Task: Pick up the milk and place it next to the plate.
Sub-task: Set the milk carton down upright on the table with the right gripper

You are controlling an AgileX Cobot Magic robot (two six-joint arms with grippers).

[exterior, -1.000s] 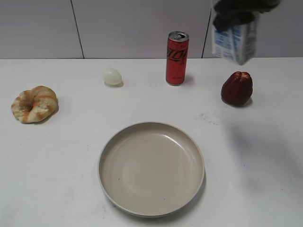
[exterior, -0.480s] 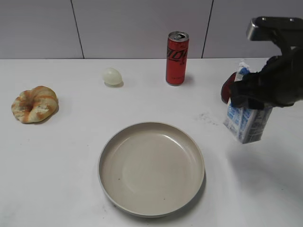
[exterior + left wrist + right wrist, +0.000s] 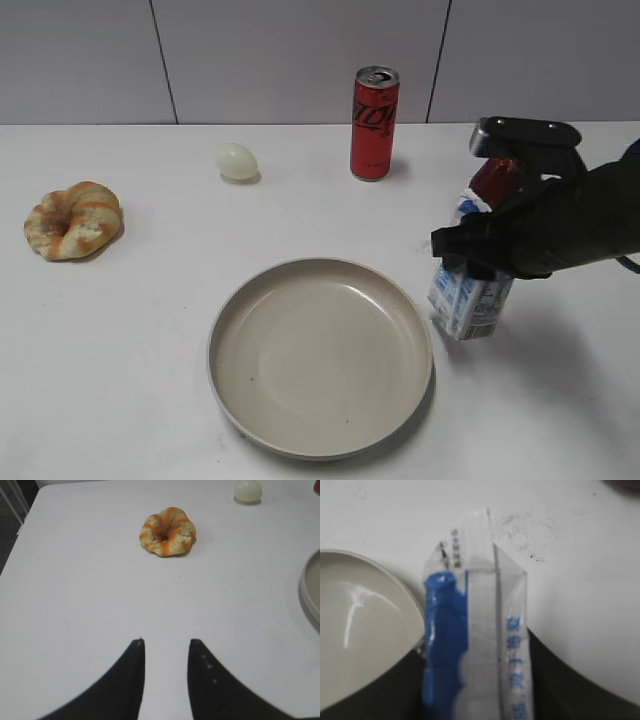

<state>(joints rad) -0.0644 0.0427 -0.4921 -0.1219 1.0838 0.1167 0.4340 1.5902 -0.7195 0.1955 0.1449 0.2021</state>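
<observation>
The milk (image 3: 468, 300), a small white carton with blue print, is held in my right gripper (image 3: 480, 258), which is shut on it. The carton's base is at or just above the table, close to the right rim of the beige plate (image 3: 320, 440). In the right wrist view the milk (image 3: 475, 645) stands between my dark fingers (image 3: 555, 680), with the plate (image 3: 360, 630) to its left. My left gripper (image 3: 166, 642) is open and empty above bare table, out of the exterior view.
A red can (image 3: 374, 122) stands at the back. A dark red fruit (image 3: 492, 176) sits behind my right arm. A pale egg (image 3: 238, 161) and a ring-shaped bread (image 3: 73, 220) lie at the left; both also show in the left wrist view, bread (image 3: 167, 531) and egg (image 3: 248, 490).
My right gripper has carried the milk down from high at the back right, forward and left, to beside the plate's right rim. Nothing else has moved.
</observation>
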